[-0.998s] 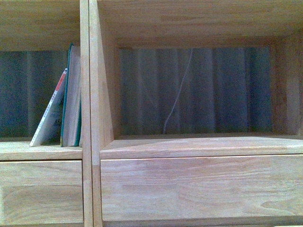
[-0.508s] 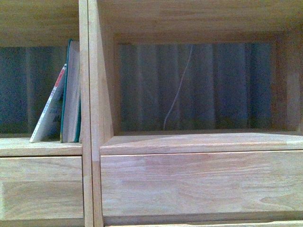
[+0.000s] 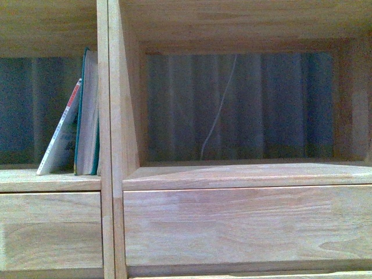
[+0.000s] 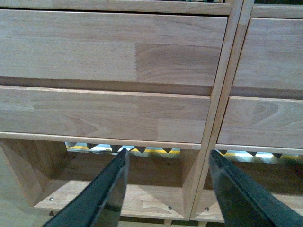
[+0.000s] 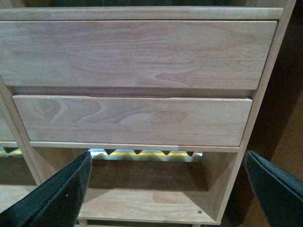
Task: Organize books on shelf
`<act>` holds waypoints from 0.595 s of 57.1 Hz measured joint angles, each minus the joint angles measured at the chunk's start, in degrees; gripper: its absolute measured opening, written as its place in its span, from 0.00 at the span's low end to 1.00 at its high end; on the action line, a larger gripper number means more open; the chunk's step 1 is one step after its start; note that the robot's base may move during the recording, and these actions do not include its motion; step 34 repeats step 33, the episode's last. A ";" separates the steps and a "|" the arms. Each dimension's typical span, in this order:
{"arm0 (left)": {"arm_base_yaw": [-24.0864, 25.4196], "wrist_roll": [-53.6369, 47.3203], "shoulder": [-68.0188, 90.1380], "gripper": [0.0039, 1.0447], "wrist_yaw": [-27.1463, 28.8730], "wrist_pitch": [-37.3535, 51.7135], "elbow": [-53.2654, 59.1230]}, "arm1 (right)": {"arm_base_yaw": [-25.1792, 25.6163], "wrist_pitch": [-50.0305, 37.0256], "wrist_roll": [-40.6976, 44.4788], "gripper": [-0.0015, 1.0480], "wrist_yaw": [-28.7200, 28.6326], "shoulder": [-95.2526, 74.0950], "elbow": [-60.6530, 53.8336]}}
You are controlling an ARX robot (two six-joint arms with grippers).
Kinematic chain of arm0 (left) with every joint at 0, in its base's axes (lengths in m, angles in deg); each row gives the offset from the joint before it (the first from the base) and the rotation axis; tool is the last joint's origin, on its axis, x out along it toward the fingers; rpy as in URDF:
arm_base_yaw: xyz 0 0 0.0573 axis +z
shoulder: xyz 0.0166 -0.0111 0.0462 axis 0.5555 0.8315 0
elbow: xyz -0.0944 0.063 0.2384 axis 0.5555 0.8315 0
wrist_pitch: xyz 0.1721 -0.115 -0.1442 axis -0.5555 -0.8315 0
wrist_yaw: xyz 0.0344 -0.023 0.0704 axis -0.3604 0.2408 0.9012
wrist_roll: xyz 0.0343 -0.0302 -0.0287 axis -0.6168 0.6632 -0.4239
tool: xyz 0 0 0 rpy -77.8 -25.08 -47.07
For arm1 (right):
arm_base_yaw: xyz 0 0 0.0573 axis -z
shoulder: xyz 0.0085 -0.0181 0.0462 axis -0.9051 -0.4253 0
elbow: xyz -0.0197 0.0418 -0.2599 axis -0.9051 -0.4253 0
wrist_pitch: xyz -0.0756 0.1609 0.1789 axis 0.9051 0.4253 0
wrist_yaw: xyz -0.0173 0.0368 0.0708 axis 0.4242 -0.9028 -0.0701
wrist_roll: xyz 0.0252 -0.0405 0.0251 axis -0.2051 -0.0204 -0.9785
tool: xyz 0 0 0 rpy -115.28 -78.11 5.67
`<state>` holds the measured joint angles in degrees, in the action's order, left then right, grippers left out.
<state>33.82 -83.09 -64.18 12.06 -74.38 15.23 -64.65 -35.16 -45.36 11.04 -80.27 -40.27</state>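
Both books [image 3: 78,122] already sit in the shelf's [image 3: 110,139] left cubby, looks basically done; left gripper [image 4: 168,189] and right gripper [image 5: 168,194] wide, empty.

The front view faces the shelf [image 3: 110,139] square on and close, filling the frame with two cubbies and the drawer fronts beneath them. Each wrist view looks out past its own spread jaws, lower down on the shelf, at stacked drawer fronts [image 4: 113,47] and a bottom cubby [image 5: 147,189]. All three views share the drawer fronts; the left wrist view also shows the central upright.
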 joint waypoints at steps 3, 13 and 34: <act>0.00 0.00 0.00 0.67 0.00 0.00 0.00 | -0.02 0.00 0.00 0.93 0.00 0.00 0.00; 0.00 0.00 0.00 0.94 0.00 0.00 0.00 | -0.02 0.00 0.00 0.93 0.00 0.00 0.00; 0.00 -0.11 0.00 0.94 0.00 0.00 0.00 | -0.02 0.00 0.00 0.93 0.00 0.00 0.00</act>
